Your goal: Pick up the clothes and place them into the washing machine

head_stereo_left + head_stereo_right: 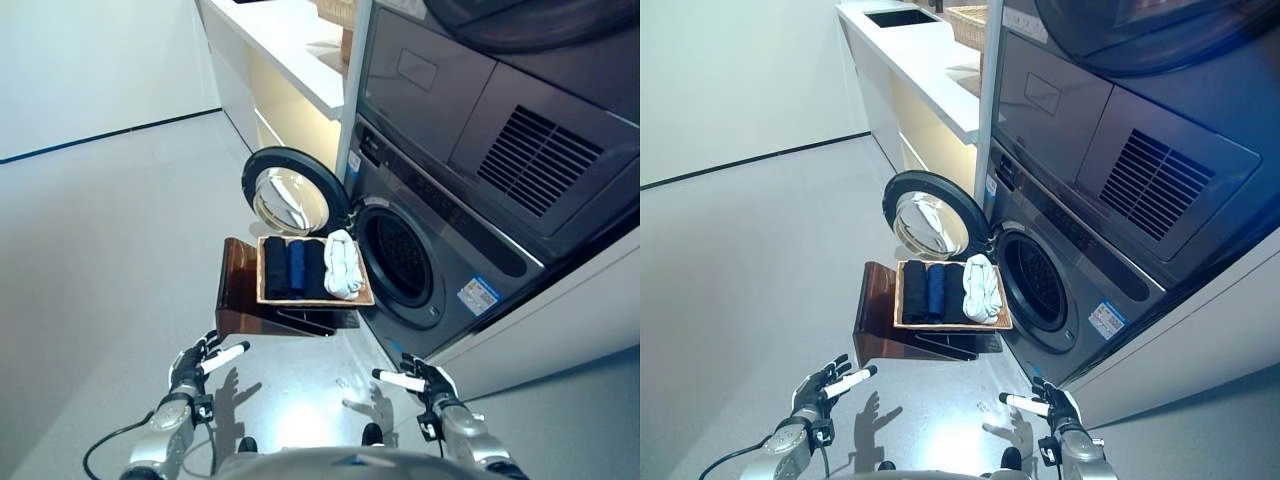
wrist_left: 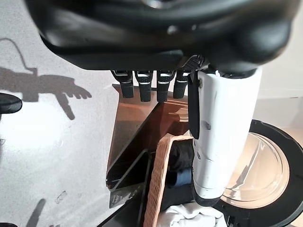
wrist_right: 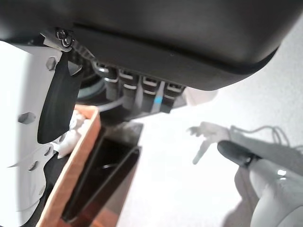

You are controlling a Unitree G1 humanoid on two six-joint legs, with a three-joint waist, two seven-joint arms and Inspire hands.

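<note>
Nearest you, your left hand [image 1: 195,368] hangs over the floor [image 1: 110,250] with its fingers [image 2: 144,87] straight and relaxed, the white-covered thumb standing apart from them, holding nothing. Your right hand [image 1: 425,382] sits level with it on the other side, its fingers [image 3: 142,92] likewise loose and spread, also empty. The two hands are well apart, with bare floor between them.

Past both sets of fingers, roughly midway between them and farther out, stands a dark brown stand [image 1: 240,290]. On top of it rests a shallow wicker basket [image 1: 262,270]. The clothes are all in that basket: dark folded clothes [image 1: 292,268] lie side by side on the part closer to your left fingers, and a white bundle [image 1: 342,265] lies at the end closer to your right fingers. Neither hand touches the basket or anything in it.

Just beyond the basket, the washing machine [image 1: 440,230] stands ahead of your right fingers. Its round door [image 1: 293,195] is swung fully open toward your left side, and the dark drum opening [image 1: 400,255] shows just beside the white bundle. Beyond the machine, a white tabletop [image 1: 920,50] runs away from you, with a second wicker basket [image 1: 970,22] sitting on it.
</note>
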